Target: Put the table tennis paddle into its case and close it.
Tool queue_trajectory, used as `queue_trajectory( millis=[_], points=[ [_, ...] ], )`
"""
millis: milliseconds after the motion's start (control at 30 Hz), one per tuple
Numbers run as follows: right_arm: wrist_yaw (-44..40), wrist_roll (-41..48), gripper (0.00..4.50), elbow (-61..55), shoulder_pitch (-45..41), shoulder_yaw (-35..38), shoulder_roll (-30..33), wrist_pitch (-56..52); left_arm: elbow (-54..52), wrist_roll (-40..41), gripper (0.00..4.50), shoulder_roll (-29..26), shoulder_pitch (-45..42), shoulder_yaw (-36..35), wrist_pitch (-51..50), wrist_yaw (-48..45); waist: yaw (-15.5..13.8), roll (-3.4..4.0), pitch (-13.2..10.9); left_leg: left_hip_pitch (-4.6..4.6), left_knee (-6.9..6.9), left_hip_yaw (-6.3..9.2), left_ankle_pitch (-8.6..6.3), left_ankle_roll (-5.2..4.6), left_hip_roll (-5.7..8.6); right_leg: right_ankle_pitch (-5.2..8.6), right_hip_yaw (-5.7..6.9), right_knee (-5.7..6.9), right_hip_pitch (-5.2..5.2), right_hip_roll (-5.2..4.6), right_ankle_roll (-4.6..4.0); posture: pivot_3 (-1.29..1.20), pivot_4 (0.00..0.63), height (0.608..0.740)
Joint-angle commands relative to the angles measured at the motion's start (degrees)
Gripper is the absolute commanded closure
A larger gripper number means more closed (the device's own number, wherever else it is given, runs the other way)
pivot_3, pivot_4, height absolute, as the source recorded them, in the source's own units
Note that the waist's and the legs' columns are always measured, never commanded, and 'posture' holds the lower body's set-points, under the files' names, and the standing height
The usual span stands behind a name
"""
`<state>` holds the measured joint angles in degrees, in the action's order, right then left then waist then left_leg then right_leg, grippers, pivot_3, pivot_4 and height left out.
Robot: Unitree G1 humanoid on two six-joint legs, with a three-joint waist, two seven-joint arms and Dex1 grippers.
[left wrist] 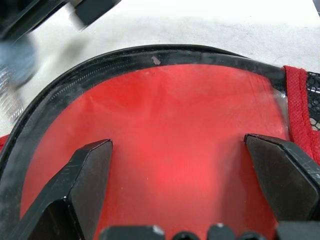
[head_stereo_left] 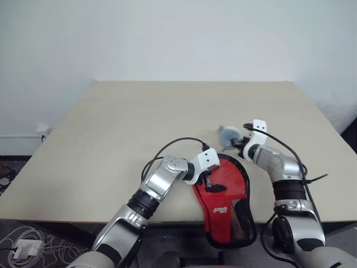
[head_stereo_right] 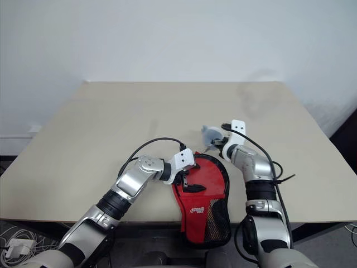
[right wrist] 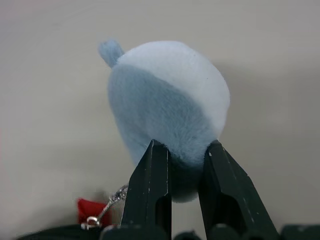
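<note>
while left fingers (left wrist: 90, 175) gape over the case (head_stereo_left: 226, 195), right fingers (right wrist: 155, 185) pinch a plush charm (right wrist: 167, 107).

Unreadable white logo on case (head_stereo_left: 221, 210)

- The table (head_stereo_left: 139, 117) lies bare across its far half and whole left side, so a gripper passes freely there.
- The case (head_stereo_left: 226, 204) blocks the near edge right of the middle, overhanging it.
- The left gripper (head_stereo_left: 209, 181) hangs over the case with fingers spread.
- The right gripper (head_stereo_left: 237, 142) pinches a blue plush toy (head_stereo_left: 227, 134) just beyond the case.
</note>
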<state>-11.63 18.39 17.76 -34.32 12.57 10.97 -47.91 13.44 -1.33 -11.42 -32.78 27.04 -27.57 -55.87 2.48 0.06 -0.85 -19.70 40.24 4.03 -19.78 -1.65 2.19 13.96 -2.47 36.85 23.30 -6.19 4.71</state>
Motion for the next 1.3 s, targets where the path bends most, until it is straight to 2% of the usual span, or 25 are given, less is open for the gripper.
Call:
queue_trajectory(
  millis=[33, 367, 633, 867, 1300],
  points=[
    [3.30, 0.72, 4.17, -10.02, 1.99, 3.74, 3.07, -3.84, 3.38, -1.75, 0.00, -0.89, 1.09, 2.38, -1.25, 0.26, -0.03, 0.05, 0.03, 0.00, 0.00, 0.01, 0.00, 0.00, 0.00, 0.00, 0.00, 0.00, 0.00, 0.00, 0.00, 0.00, 0.000, 0.716],
    [5.11, 4.28, 4.18, -25.98, 12.00, 10.92, 8.72, -15.98, 6.40, -2.02, 0.00, 0.32, -0.08, 3.05, 1.07, -0.38, -1.73, 0.08, 0.05, 0.02, 0.01, -0.09, 0.01, -0.06, 0.00, 0.00, -0.01, -0.06, -0.09, 0.01, 0.00, 0.00, 0.000, 0.716],
    [-1.83, 8.97, 4.18, -39.16, 27.08, 14.23, 16.60, -21.16, 9.74, -2.21, 0.00, 1.46, -1.37, 3.51, 3.37, -0.83, -3.70, 0.10, 0.07, 0.14, 0.10, -0.11, -0.03, -0.19, 0.04, 0.02, 0.14, -0.28, -0.52, 0.01, 0.04, 0.00, 0.000, 0.716],
    [-9.23, 13.03, 4.20, -47.12, 39.42, 17.04, 23.26, -20.52, 11.90, -2.48, 0.00, 2.59, -2.00, 4.01, 4.87, -1.42, -4.71, 0.10, 0.07, 0.49, 0.12, -0.11, -0.28, -0.63, 0.02, 0.05, 0.21, -0.66, -1.05, 0.04, 0.09, 0.00, 0.000, 0.716],
    [-24.99, 16.40, 4.20, -56.14, 61.40, 23.91, 28.37, -8.74, 14.21, -2.82, 0.00, 3.77, -2.79, 4.74, 6.79, -2.11, -5.41, -0.08, -0.04, 1.11, 0.10, -0.02, -0.54, -1.03, 0.00, 0.14, 0.19, -1.14, -1.85, 0.02, 0.28, 0.00, 0.000, 0.716]
  ],
)
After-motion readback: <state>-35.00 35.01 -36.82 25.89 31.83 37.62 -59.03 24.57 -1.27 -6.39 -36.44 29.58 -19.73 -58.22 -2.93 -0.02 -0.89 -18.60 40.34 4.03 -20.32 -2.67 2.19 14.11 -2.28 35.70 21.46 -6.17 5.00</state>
